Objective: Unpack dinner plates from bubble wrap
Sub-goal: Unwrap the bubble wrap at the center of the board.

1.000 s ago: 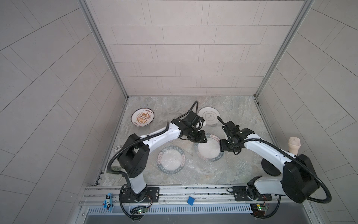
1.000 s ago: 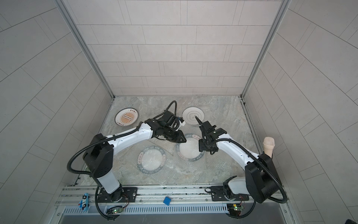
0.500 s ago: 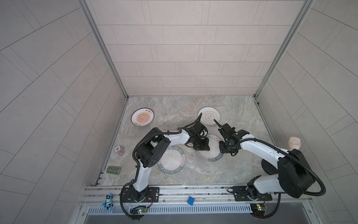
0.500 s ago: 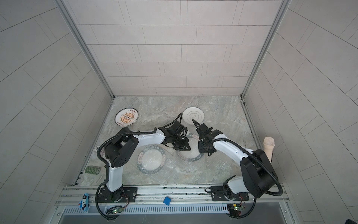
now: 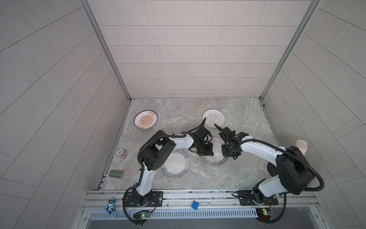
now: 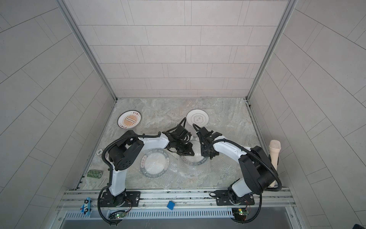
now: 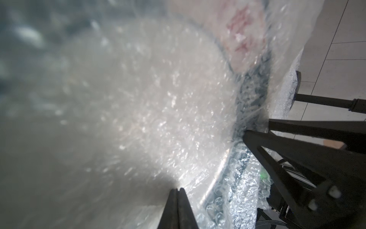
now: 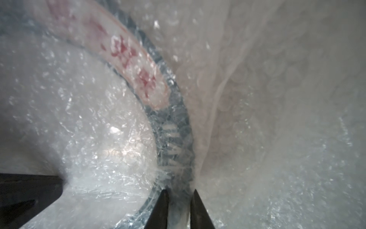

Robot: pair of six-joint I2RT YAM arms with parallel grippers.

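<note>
Clear, bumpy bubble wrap (image 8: 277, 119) covers the round green-rimmed plate (image 8: 174, 138) in the middle of the table (image 5: 178, 111). My bent arms (image 5: 180, 142) lean over it. My left gripper (image 7: 176, 191) is squeezed tight. My right gripper (image 8: 179, 196) has its jaws a bit apart across the rim, and I can't tell if they hold.

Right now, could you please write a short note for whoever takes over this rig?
Left gripper: shut against the bubble wrap; a pinch is unclear.
Right gripper: pinching wrap over the rim of the green-rimmed plate between the two grippers.
Second green-rimmed plate: also under wrap, to the robot's left of it.
Done: orange plate and grey-ringed plate lie bare at the far side.
Left: unwrap both green-rimmed plates.
</note>
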